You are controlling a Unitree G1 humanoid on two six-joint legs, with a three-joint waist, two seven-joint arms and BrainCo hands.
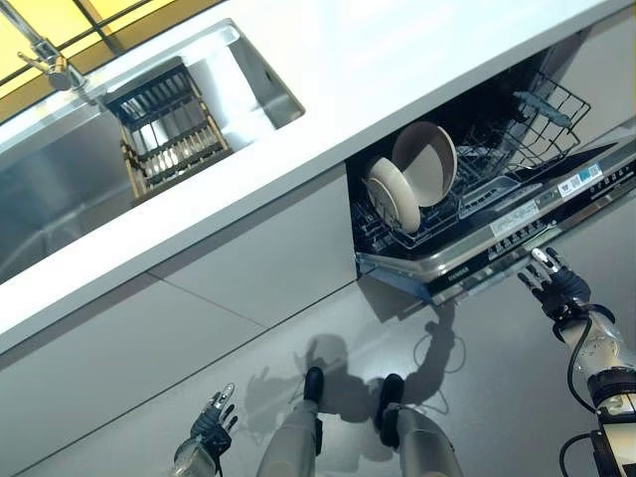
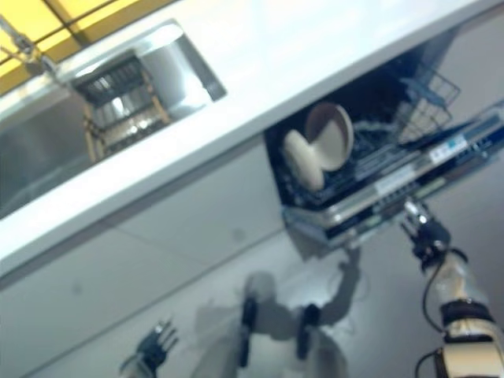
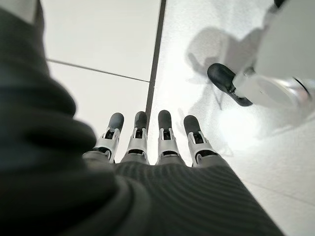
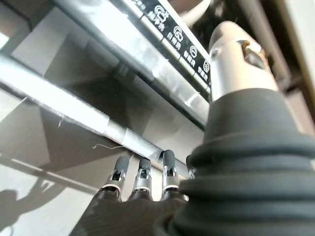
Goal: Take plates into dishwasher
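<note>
Right hand (image 1: 553, 283) up under dishwasher door (image 1: 517, 238), fingers straight, holding nothing; plates (image 1: 396, 194) racked just beyond and above. Left hand (image 1: 213, 422) far off, relaxed, empty.

The countertop (image 1: 328, 75) is a smooth white slab with a soft sheen. The sink (image 1: 60, 179) is brushed steel, and the rack (image 1: 164, 129) set in it is dark wire on a wooden frame. The two plates (image 1: 407, 174) look like glazed cream ceramic, smooth and faintly glossy, held in a dishwasher rack (image 1: 517, 129) of dark coated wire. The dishwasher door (image 4: 98, 73) has a brushed metal edge with a glossy black control strip. The cabinet fronts (image 1: 199, 308) are matt pale grey, and the floor (image 3: 275, 162) is light and finely speckled
</note>
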